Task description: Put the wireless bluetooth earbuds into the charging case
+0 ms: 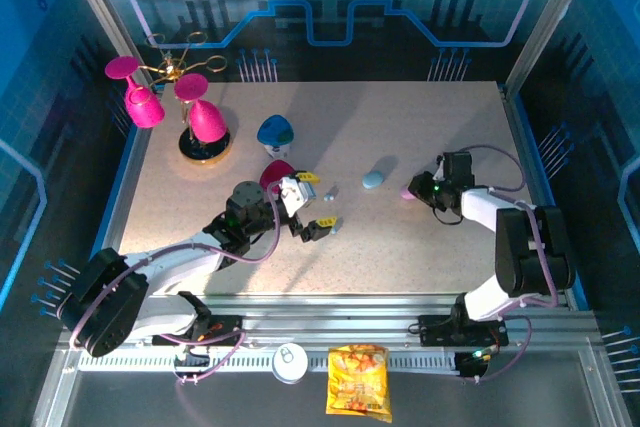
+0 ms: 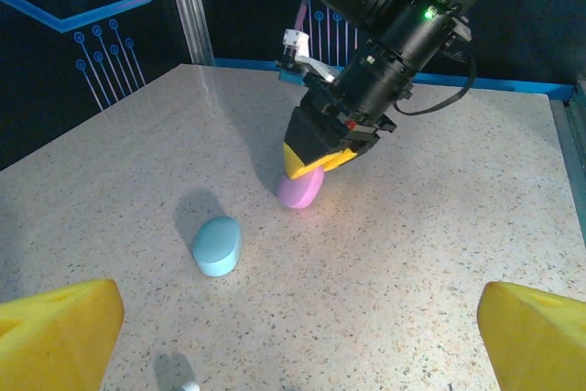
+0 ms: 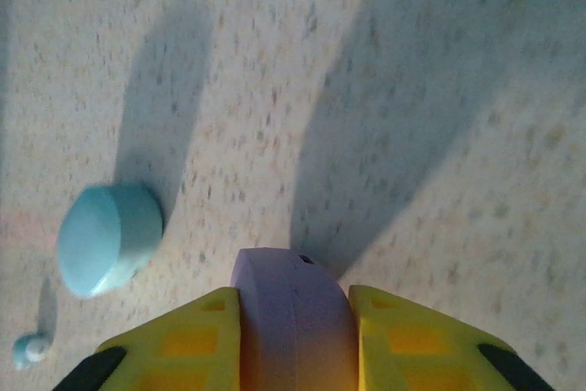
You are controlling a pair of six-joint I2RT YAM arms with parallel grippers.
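Observation:
A pinkish-purple pebble-shaped charging case (image 3: 291,309) stands on edge on the table, and my right gripper (image 3: 293,345) is shut on it, one yellow finger on each side. In the top view that case (image 1: 407,191) lies right of centre at the right gripper (image 1: 414,190). A pale blue case (image 1: 373,179) lies closed just left of it, apart. Two tiny pale blue-grey earbuds lie further left; one is also at the left wrist view's bottom edge (image 2: 189,386). My left gripper (image 1: 315,202) is open and holds nothing, facing both cases.
A gold stand with pink glasses (image 1: 196,117) is at the back left. A blue-and-white object (image 1: 275,132) and a magenta one (image 1: 277,174) lie near the left arm. A can (image 1: 291,361) and a snack bag (image 1: 358,380) rest on the front rail.

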